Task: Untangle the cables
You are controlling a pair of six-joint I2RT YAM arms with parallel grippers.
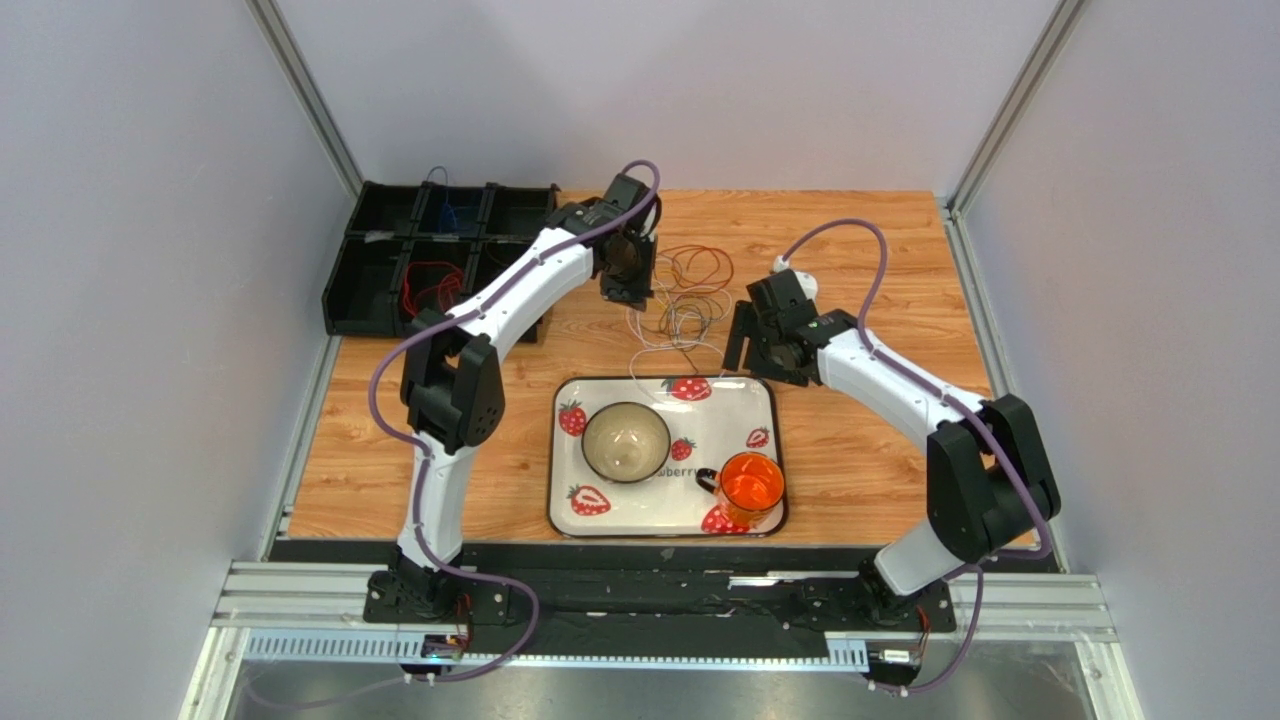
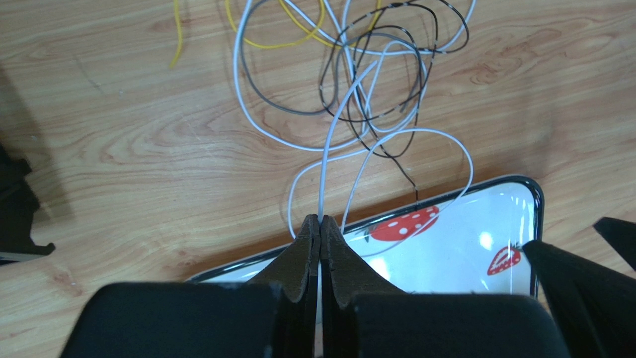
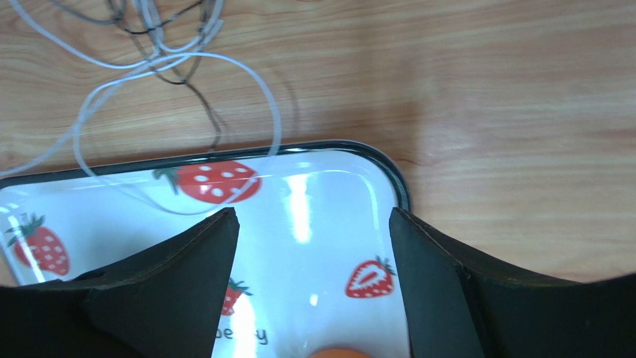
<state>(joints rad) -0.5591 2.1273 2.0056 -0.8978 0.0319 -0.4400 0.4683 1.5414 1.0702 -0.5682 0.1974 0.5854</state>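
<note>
Left gripper, lower centre, clamps one white cable; right gripper spreads two fingers wide over one strawberry tray.

The top view looks steeply down from the near side over the whole table. Both wrist views sit close above it, sharing the tray corner and probably one white cable loop.

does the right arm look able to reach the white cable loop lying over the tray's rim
Probably yes: the right arm hovers over the tray with jaws open, and the white cable loop lies just ahead, nothing covering it.
</note>
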